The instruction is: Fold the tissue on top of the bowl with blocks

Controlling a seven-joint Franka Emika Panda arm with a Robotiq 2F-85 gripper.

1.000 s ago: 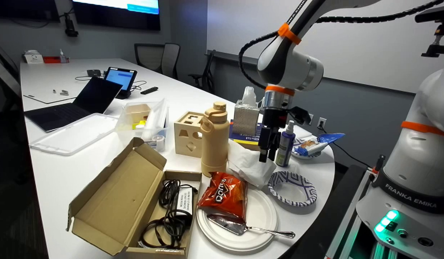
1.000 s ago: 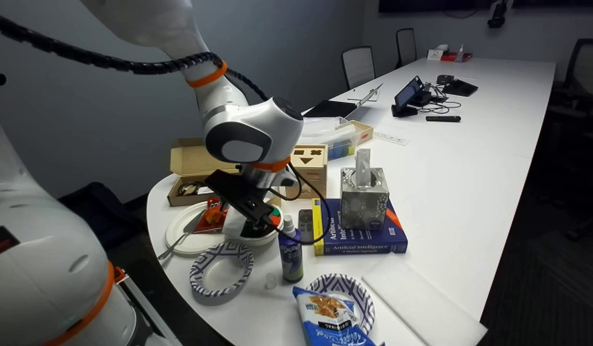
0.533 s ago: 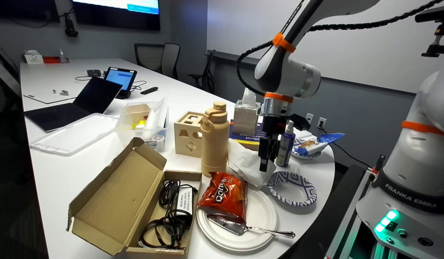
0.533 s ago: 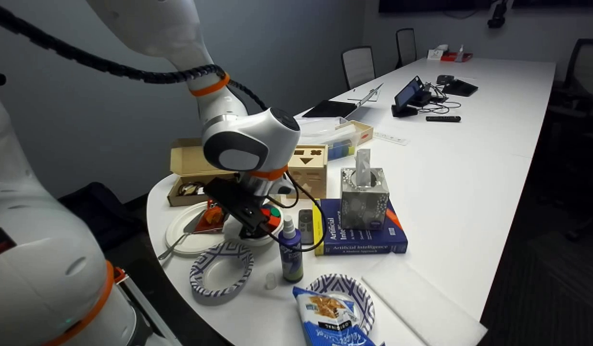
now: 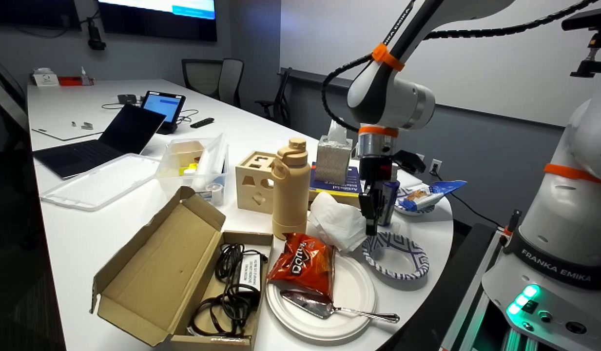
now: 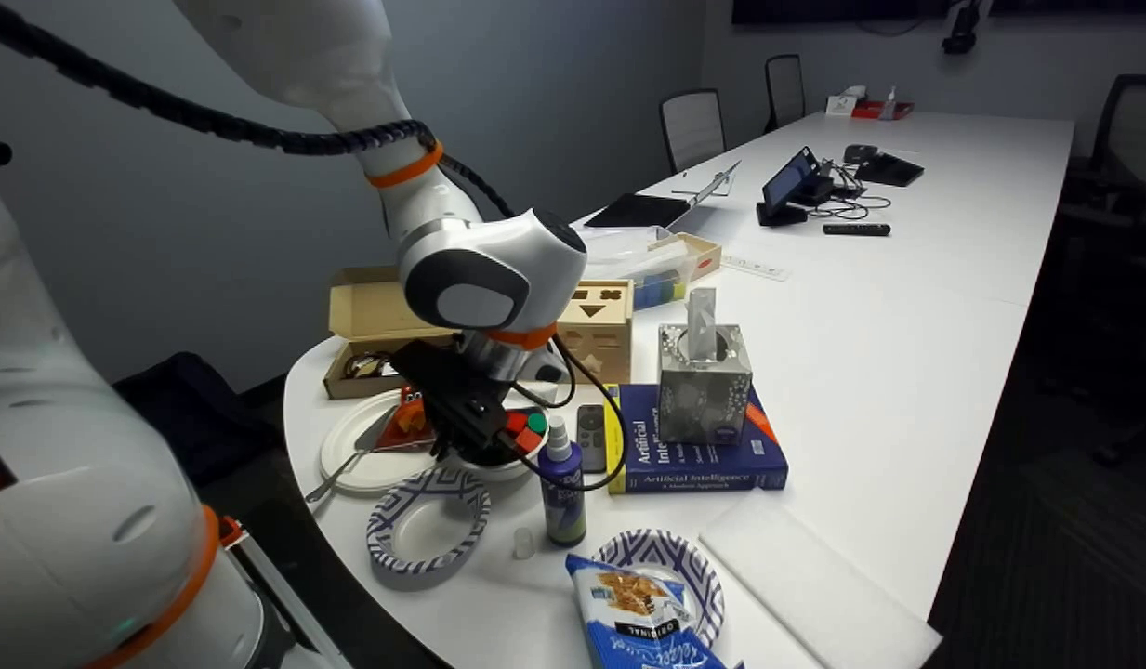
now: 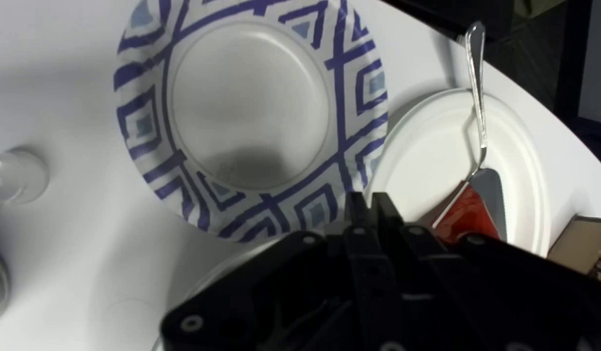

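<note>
Bowl [image 7: 226, 272] mostly hidden behind gripper [image 7: 370, 201] in the wrist view, dish [image 7: 251, 97] cut off above, blocks [image 6: 528, 439] partly behind gripper in an exterior view, blue bag [image 6: 638, 624] cut off below

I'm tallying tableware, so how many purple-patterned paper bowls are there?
2: one paper bowl beside the white plate, another bowl partly under the blue snack bag; more may be hidden.
</note>
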